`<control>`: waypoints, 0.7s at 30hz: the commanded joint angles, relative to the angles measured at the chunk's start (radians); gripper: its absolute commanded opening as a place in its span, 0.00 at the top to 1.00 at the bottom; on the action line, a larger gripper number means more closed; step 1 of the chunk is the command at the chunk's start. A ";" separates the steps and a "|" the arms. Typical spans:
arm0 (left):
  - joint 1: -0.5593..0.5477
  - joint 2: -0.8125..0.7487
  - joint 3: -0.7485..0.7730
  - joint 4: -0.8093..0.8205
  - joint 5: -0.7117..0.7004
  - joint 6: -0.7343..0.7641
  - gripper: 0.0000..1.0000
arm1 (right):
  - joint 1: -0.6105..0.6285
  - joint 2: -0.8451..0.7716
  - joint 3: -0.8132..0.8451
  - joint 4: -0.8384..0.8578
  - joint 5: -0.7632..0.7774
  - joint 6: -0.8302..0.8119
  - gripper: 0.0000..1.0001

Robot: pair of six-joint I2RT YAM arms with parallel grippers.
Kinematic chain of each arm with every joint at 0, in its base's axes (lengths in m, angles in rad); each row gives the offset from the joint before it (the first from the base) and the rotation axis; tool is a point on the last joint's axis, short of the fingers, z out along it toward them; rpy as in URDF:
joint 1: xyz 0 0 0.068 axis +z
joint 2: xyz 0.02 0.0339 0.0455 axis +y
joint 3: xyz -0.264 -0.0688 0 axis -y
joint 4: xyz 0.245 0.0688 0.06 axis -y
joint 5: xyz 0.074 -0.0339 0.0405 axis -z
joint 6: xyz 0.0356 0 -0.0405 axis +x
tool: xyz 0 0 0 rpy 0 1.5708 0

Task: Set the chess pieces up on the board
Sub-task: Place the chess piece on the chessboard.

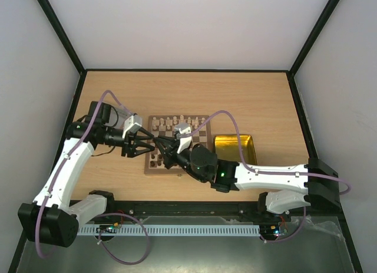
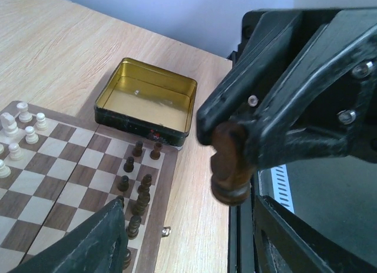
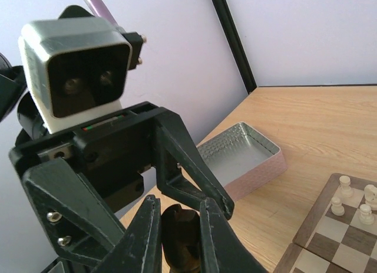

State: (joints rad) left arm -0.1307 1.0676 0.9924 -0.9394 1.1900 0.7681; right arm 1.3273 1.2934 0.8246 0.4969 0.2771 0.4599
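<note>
My right gripper (image 3: pixel 178 237) is shut on a dark brown chess piece (image 3: pixel 182 240), and holds it above the left part of the board (image 1: pixel 154 170). In the left wrist view that piece (image 2: pixel 230 161) hangs base-down from the right gripper's black fingers (image 2: pixel 277 78). My left gripper (image 2: pixel 189 205) faces it with its jaws apart on either side, touching nothing. The two grippers meet tip to tip, left gripper (image 1: pixel 152 144) against right gripper (image 1: pixel 166 147). Pale pieces (image 2: pixel 23 122) stand in the board's far rows and dark pieces (image 2: pixel 138 196) along its near edge.
A yellow-lined tin (image 1: pixel 234 148) sits on the table just right of the board, also seen in the left wrist view (image 2: pixel 147 99). A silver tin lid (image 3: pixel 247 155) lies to the left of the board near the side wall. The right arm lies across the board's near right corner.
</note>
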 commanded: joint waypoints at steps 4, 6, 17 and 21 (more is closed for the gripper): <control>0.000 0.000 0.035 -0.049 0.059 0.058 0.44 | -0.025 0.018 0.029 0.036 -0.027 0.016 0.98; 0.000 0.003 0.038 -0.049 0.059 0.059 0.46 | -0.028 0.023 0.033 0.041 -0.031 0.023 0.98; -0.001 0.025 0.047 -0.039 0.067 0.061 0.47 | -0.034 0.065 0.073 0.065 -0.081 0.063 0.98; 0.000 0.027 0.049 -0.034 0.069 0.058 0.47 | -0.034 0.076 0.084 0.076 -0.095 0.076 0.98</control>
State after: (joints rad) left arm -0.1307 1.0912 1.0157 -0.9718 1.2190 0.8040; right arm 1.3003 1.3575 0.8669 0.5327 0.2066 0.5110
